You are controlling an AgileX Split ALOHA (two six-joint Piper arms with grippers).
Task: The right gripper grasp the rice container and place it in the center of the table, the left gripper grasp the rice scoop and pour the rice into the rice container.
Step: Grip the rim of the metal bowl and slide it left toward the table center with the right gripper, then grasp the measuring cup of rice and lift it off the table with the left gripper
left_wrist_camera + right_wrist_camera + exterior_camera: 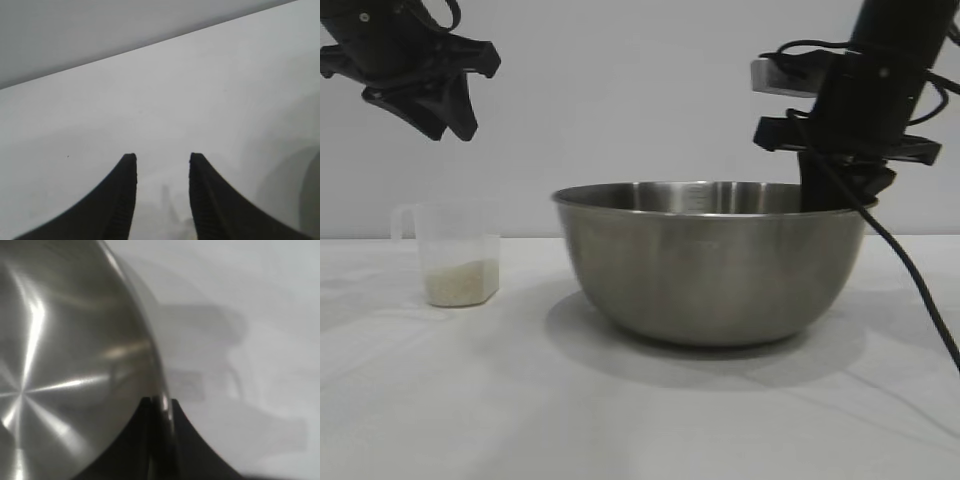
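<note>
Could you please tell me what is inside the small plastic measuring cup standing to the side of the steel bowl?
The rice scoop holds a shallow layer of rice at its bottom; above that it looks empty. Its far inner wall is only dimly visible through the translucent plastic.

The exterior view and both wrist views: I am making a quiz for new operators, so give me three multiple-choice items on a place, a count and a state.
1. Where are the right gripper's fingers?
A. astride the bowl's rim
B. on the cup's handle
C. flat on the table
2. How many vessels stand on the table?
A. one
B. two
C. four
3. What does the measuring cup hold?
A. nothing
B. rice at its bottom
C. rice to the brim

Key: 1 A, the right gripper has one finger on each side of the steel bowl's rim. 2 B, the bowl and the measuring cup stand on the table. 3 B, the rice fills only its lowest part.
</note>
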